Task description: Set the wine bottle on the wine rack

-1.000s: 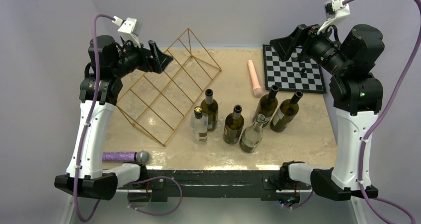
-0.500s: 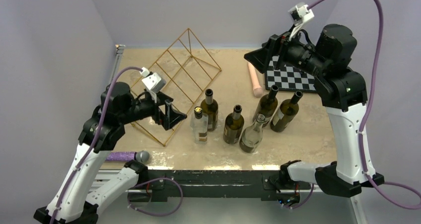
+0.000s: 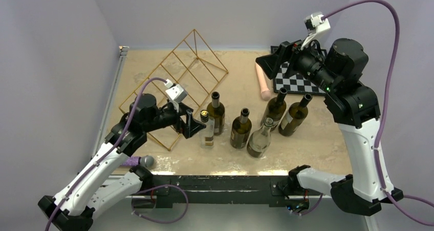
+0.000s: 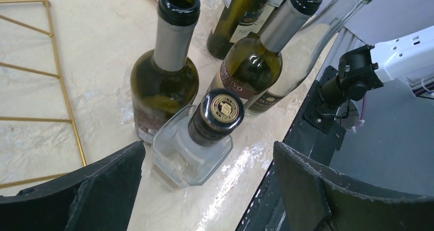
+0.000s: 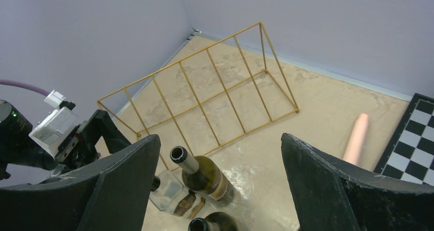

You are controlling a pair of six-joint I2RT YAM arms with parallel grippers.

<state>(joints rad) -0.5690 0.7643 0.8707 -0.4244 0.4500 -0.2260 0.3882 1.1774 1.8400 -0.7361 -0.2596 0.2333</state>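
The gold wire wine rack [image 3: 174, 85] lies at the back left of the table; it also shows in the right wrist view [image 5: 204, 92] and at the left edge of the left wrist view [image 4: 61, 82]. Several bottles stand upright mid-table. Nearest my left gripper is a clear square bottle with a black cap [image 3: 206, 131] [image 4: 192, 149], with a dark green wine bottle [image 3: 216, 113] [image 4: 164, 87] behind it. My left gripper [image 3: 193, 124] [image 4: 209, 154] is open and empty, well above the table, its jaws either side of the clear bottle without touching. My right gripper [image 3: 268, 62] [image 5: 219, 139] is open and empty, high over the table's back.
More bottles stand to the right: a dark one [image 3: 240, 128], a clear one [image 3: 259, 138], and two dark ones [image 3: 275, 108] [image 3: 294, 116]. A chessboard [image 3: 302, 82] and a pink cylinder [image 3: 264, 80] lie at the back right. A purple-handled microphone [image 3: 138, 161] lies at the front left edge.
My left arm has swung down from high over the rack to the front, up to the clear square bottle. My right arm has shifted left, its gripper still raised.
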